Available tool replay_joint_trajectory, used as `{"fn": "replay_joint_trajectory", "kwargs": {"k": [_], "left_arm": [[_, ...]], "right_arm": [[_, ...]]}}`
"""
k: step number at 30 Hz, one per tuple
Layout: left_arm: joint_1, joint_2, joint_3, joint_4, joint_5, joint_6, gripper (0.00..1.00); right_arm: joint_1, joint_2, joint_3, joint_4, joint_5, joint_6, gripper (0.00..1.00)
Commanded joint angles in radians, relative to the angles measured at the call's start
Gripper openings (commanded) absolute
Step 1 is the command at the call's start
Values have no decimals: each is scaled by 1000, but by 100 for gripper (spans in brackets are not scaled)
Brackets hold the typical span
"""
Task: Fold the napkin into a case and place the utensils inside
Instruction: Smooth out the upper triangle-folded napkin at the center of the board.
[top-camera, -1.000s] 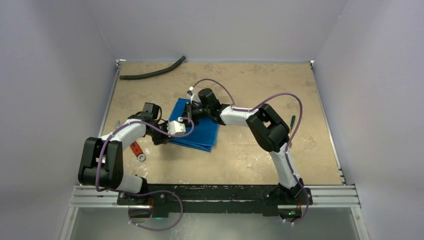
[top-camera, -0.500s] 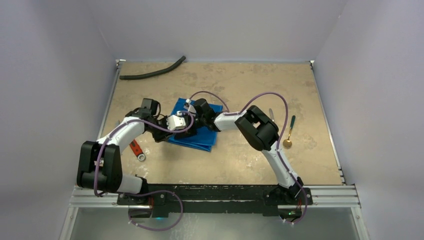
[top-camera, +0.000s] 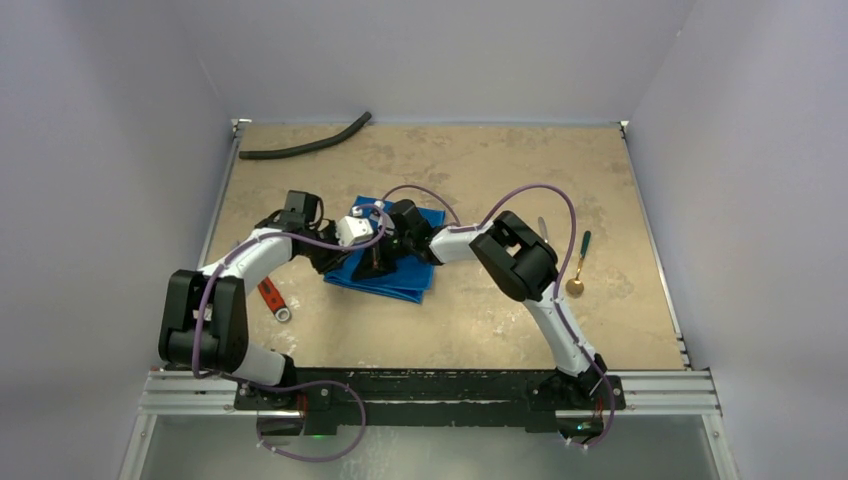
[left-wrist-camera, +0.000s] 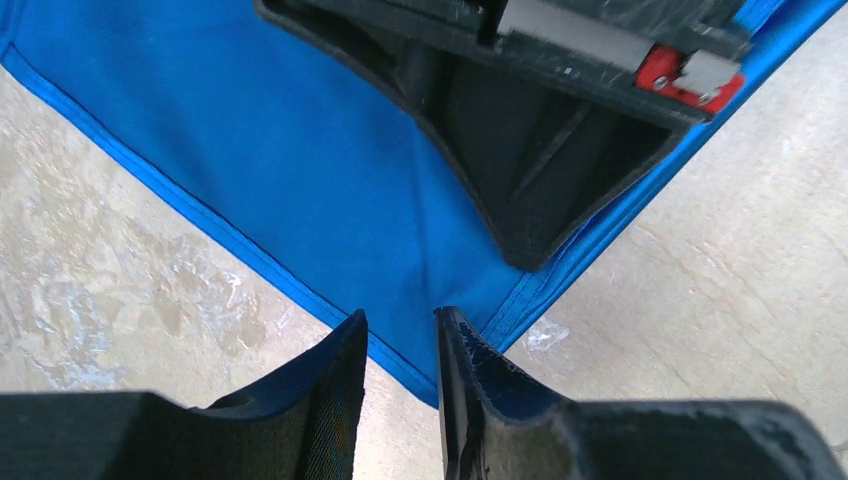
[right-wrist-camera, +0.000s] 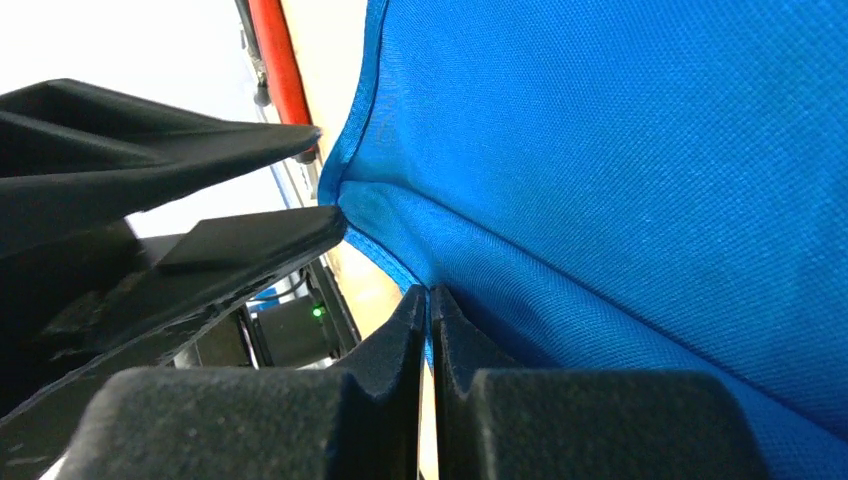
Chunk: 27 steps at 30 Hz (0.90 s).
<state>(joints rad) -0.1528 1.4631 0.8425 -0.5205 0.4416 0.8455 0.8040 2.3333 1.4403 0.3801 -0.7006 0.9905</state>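
The blue napkin (top-camera: 405, 280) lies on the table (top-camera: 480, 170), a bit left of the middle. It is flat for the most part. At its near edge you can see a few layers on top of each other.

Both arms reach in over the napkin and meet there, L arm from the left, R arm from the right.

R gripper (right-wrist-camera: 428, 295): its fingers are pressed tight together on the hem of the napkin. The cloth w/ the hem is pulled up a bit there.

L gripper (left-wrist-camera: 400, 320): its fingers stand a little apart, just a small gap. They sit at a corner of the napkin, and the blue corner shows in the gap. In the R wrist view the corner touches one L finger, and the other finger is off it. So it does not look like a real pinch.

The 2 grippers are v. close, just beside each other at the same corner.

The spoon (top-camera: 578, 268) lies on the bare table at the right, well apart from the napkin, w/ its gold bowl at the near end. The fork (top-camera: 542, 227) lies a bit to its left, partly behind the R arm.

A black hose (top-camera: 305, 147) lies at the far left. A wrench (top-camera: 273, 301) w/ a red handle lies left of the napkin, near the L arm.
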Motion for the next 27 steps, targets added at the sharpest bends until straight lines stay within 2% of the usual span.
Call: {"fn": "replay_joint_trajectory", "kwargs": {"k": [1, 7, 10, 14, 17, 24, 27], "left_arm": [[5, 9, -62, 84, -42, 7, 30], [6, -21, -143, 124, -79, 52, 29], [6, -29, -155, 134, -76, 49, 29], [5, -25, -161, 136, -62, 45, 29], [5, -20, -156, 126, -48, 39, 29], [5, -26, -147, 113, -45, 27, 29], [6, -38, -116, 91, -44, -3, 33]], "right_arm": [[-2, -53, -11, 14, -39, -21, 9], [-17, -123, -38, 25, -86, -36, 24], [-49, -212, -139, 54, -94, -45, 24], [-122, -322, -336, 101, -98, -52, 18], [-155, -363, -422, 103, -98, -73, 16], [-160, -325, -493, 117, -74, -102, 16], [-160, -342, -469, 54, -39, -173, 23]]}}
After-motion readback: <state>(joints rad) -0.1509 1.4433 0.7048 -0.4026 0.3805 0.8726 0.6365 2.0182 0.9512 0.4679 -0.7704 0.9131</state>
